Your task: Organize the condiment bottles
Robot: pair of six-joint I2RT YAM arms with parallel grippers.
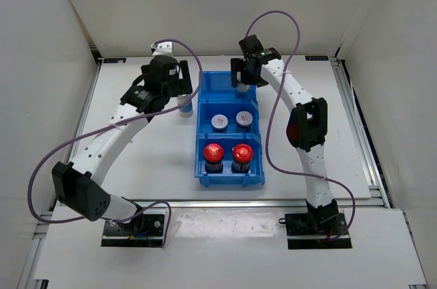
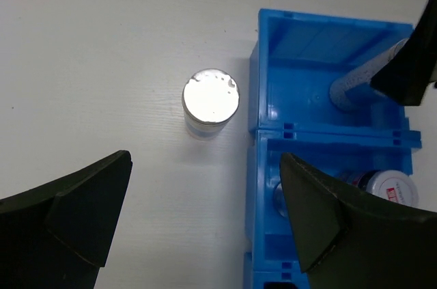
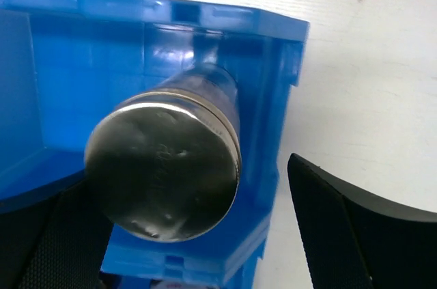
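One blue plastic bin (image 1: 229, 180), three compartments in a row running near to far, stands about mid-worktop (image 1: 150, 159). Worktop white, with a faint streaked grain in the wrist views. The bin's dividing wall (image 2: 321, 140) shows small slots along its top. The bin's corner wall (image 3: 290, 57) is glossy. White panels enclose the space: back panel (image 1: 205, 2), left panel (image 1: 34, 63), right panel (image 1: 403, 43). A metal rail (image 1: 367, 145) lines the worktop's right edge.

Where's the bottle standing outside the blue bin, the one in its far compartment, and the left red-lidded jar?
Outside bottle (image 2: 211, 95): left wrist view, its silver cap.
Far-compartment bottle (image 3: 164, 173): right wrist view, its silver cap.
Left red-lidded jar (image 1: 214, 152): top view, its red lid.
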